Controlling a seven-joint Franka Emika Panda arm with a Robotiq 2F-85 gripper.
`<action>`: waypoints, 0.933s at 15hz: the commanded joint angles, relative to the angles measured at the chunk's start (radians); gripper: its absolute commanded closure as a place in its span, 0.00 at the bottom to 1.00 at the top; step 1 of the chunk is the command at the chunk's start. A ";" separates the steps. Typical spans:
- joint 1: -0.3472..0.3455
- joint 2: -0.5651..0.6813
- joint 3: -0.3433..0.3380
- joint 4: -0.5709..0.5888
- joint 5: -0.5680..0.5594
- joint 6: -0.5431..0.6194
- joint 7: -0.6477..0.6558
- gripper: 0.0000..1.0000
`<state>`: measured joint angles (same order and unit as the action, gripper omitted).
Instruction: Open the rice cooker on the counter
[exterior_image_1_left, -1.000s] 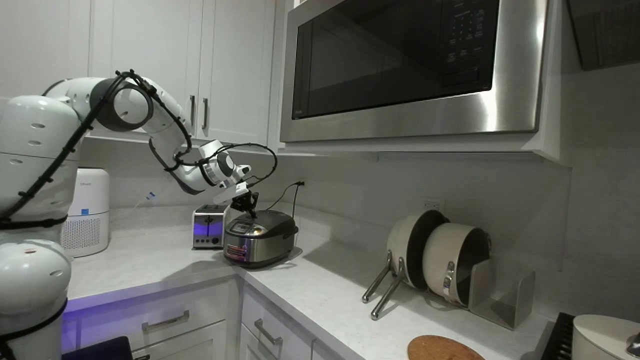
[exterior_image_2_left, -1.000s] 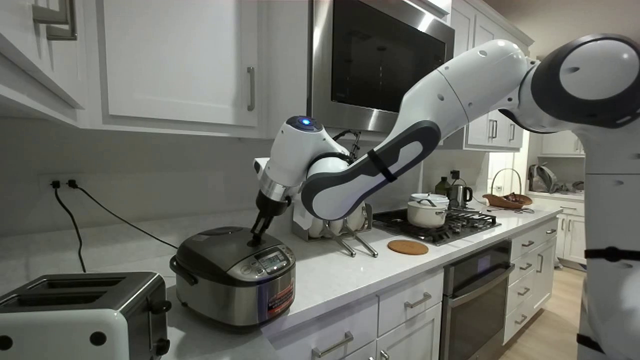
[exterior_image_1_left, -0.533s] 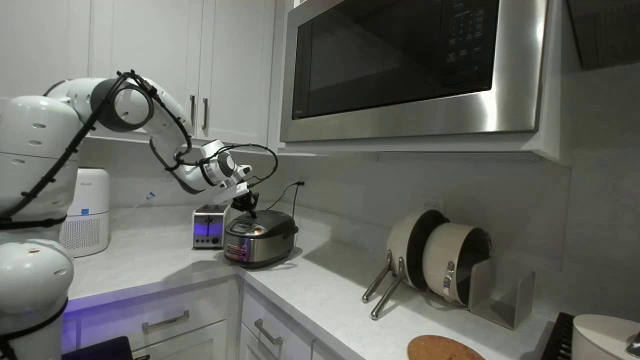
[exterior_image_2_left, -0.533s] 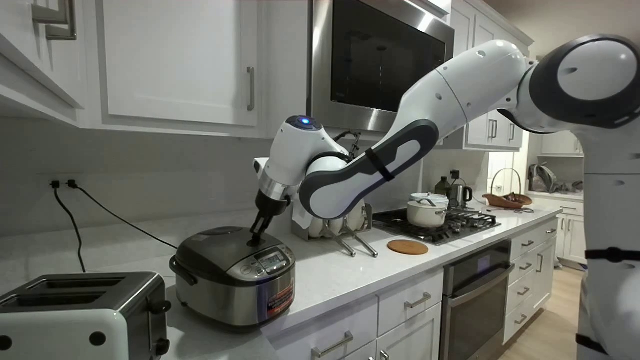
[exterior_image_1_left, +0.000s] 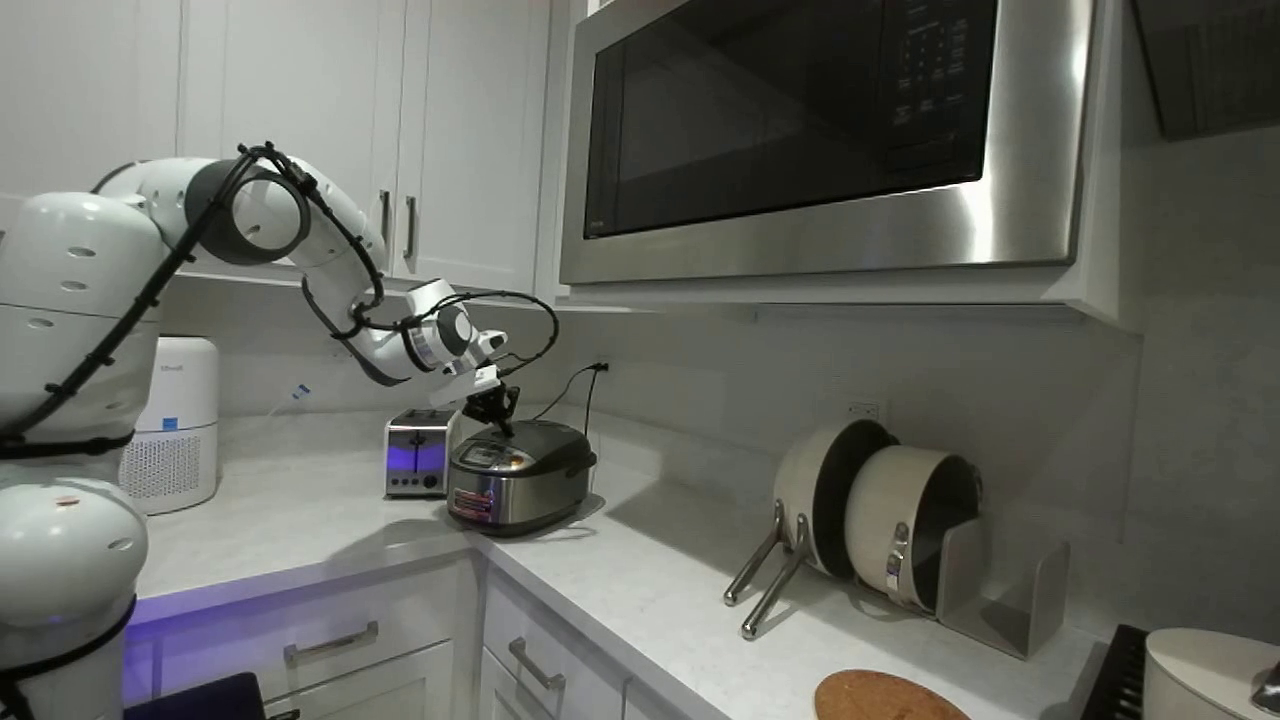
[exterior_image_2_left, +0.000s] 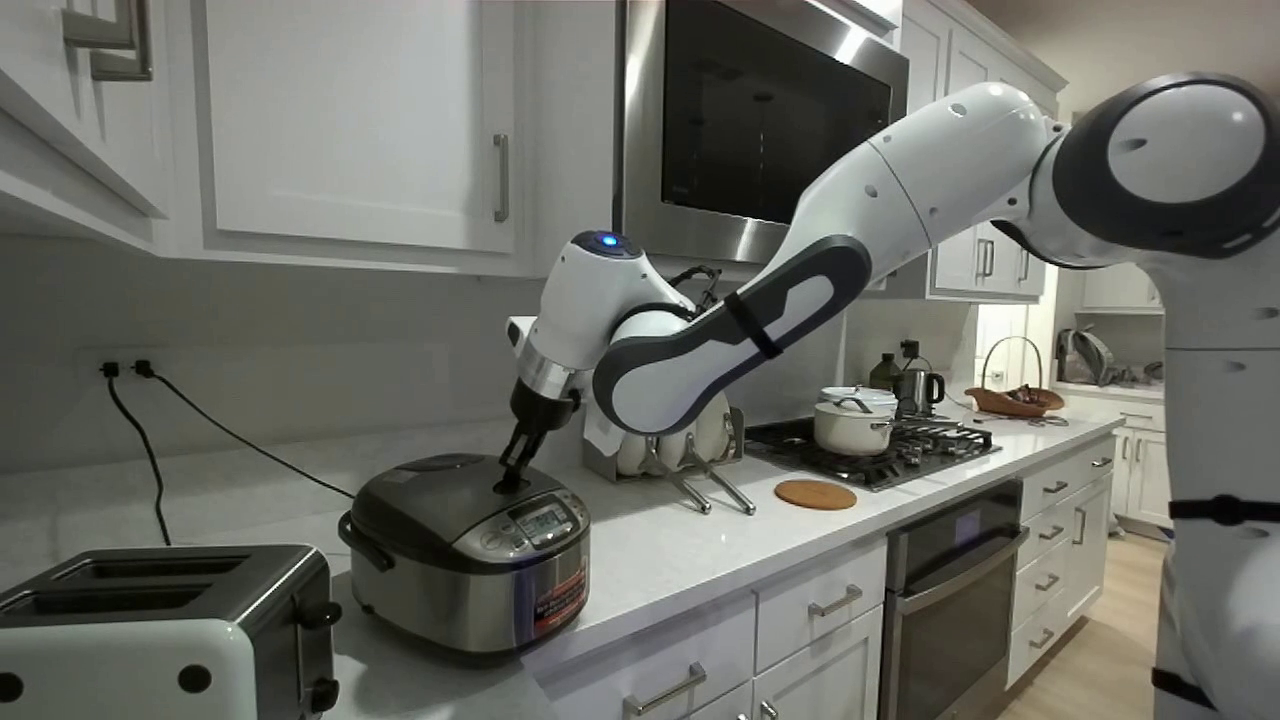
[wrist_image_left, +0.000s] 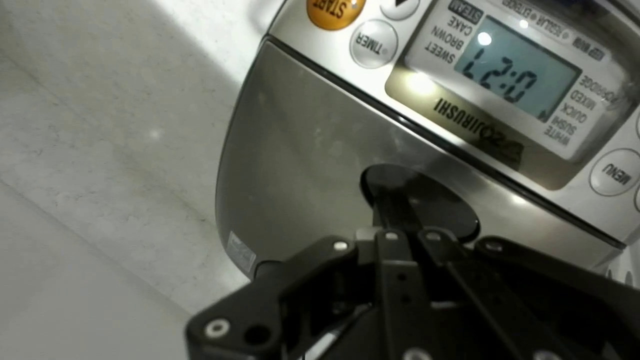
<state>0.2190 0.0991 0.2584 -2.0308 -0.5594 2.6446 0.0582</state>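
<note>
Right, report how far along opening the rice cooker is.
Done: the closed hand is at the dark oval on the lid. Under way: it appears to touch there; pressing can't be confirmed. Left: the rice cooker is shut, so its lid must rise.

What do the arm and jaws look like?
The arm is white and rounded, with dark trim, a silvery wrist ring and a blue light. Black bands wrap it; a black cable runs outside. The jaws are black linked bars with pale, round fastener heads.
</note>
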 joint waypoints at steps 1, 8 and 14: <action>0.027 0.049 -0.016 0.049 0.005 -0.015 -0.023 1.00; 0.047 -0.007 -0.017 0.082 -0.070 -0.070 0.003 1.00; 0.080 -0.052 0.003 0.162 -0.153 -0.183 -0.001 1.00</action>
<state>0.2731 0.0700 0.2530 -1.9018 -0.6703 2.5430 0.0585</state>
